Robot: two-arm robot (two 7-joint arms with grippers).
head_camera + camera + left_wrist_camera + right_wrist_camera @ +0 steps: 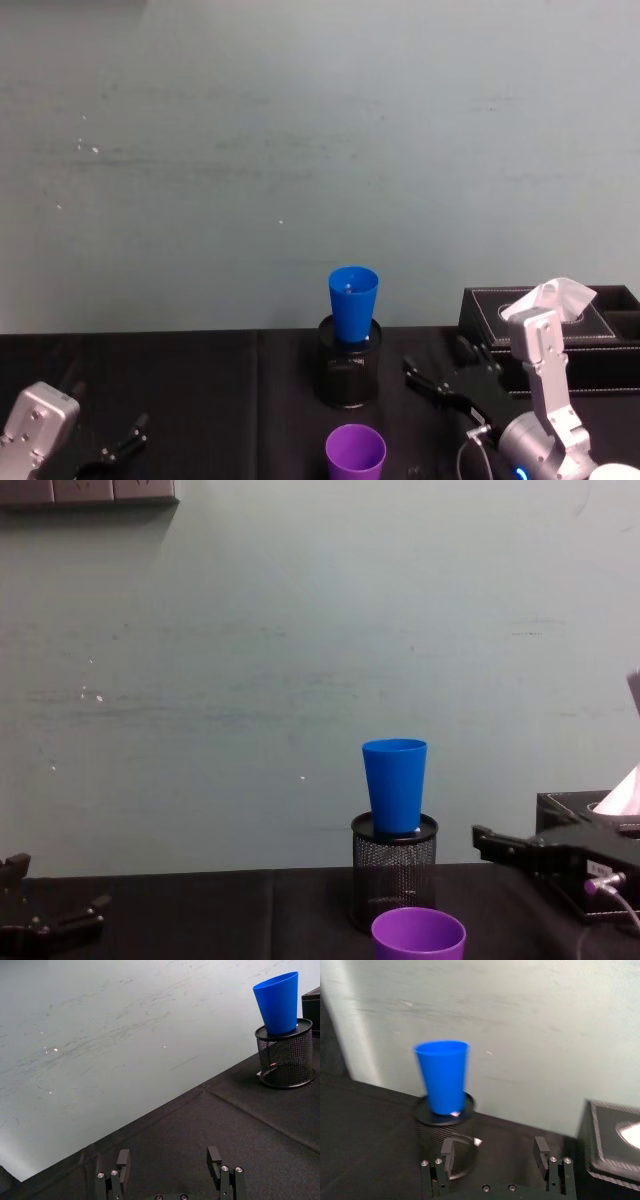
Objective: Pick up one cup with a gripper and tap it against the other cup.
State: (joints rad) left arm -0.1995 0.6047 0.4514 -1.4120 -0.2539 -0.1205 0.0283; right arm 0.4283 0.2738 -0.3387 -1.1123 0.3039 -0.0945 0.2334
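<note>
blue cup upright on upturned pen holder — purple cup empty

We see the purple cup cut off by the head view's bottom edge, and the blue cup blurred in the right wrist view, its base resting on top of the mesh holder.

Blue cup upright on upturned black mesh pen holder, left end effector open above black tablecloth

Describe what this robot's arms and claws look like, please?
Both arms are silver-grey metal with blocky segments. The right gripper is a black flat-fingered claw with a small white label and a thin cable; a blue light glows at its wrist. The left gripper is a matching black claw.
</note>
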